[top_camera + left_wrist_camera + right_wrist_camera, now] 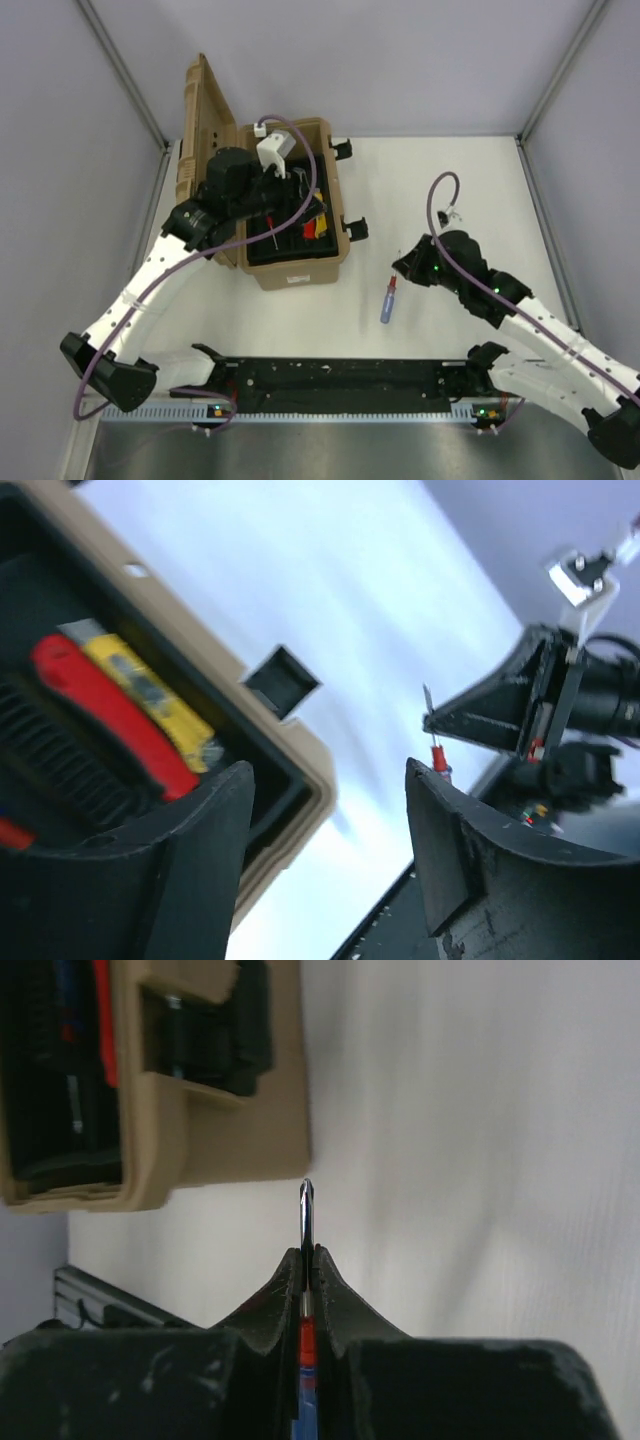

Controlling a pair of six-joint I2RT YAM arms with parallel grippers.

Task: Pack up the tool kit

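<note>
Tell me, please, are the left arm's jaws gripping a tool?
No, the left jaws stand wide apart, with only the toolbox rim and bare table showing between them.

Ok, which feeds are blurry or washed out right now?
Top external: even light, sharp. Left wrist: table glares white, left claw blurred up close. Right wrist: screwdriver tip crisp in the right claw, toolbox behind soft.

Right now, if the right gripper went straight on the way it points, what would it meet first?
Probably the table: the right gripper, jaws shut on the screwdriver, aims at white tabletop just ahead. The toolbox sits left of that line. Depth is unclear.
</note>
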